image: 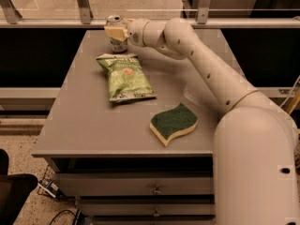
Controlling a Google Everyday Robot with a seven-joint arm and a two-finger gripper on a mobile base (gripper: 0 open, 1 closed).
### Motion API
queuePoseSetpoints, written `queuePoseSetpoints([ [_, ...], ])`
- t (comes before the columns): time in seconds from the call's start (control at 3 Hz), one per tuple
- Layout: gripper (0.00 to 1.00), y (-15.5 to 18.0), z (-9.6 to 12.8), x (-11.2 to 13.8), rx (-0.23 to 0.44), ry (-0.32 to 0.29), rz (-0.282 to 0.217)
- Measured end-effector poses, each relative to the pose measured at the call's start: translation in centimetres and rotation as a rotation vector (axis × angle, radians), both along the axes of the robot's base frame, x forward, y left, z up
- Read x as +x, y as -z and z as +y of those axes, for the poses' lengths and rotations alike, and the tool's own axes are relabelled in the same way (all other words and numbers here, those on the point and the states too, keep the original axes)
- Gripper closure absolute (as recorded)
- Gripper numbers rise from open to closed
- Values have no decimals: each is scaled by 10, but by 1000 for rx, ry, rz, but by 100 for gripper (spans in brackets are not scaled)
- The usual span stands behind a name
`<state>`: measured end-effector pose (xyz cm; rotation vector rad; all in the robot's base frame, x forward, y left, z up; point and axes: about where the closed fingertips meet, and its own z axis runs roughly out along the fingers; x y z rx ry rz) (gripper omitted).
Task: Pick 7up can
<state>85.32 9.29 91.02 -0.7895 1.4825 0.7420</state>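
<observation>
The 7up can [117,45], a small silvery can with a pull-tab top, stands upright at the far edge of the grey table [93,125]. My gripper [115,32] reaches in from the right and is at the can's upper half. One cream finger [114,32] lies flat against the can's front, and the other is hidden behind the can. The gripper looks shut on the can. The can's base still rests on the table.
A green crinkled chip bag [125,76] lies flat just in front of the can. A green and yellow sponge [173,123] lies near the front right. My arm [206,64] spans the table's right side. A railing [84,3] runs behind the table.
</observation>
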Motion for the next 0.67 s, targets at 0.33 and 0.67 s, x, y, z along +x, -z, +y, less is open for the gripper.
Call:
queuePoseSetpoints([
  [0.33,100,-19,-9,-17,-4,-12,-10],
  [0.67,100,-47,-20,-46,-12,-35,-30],
])
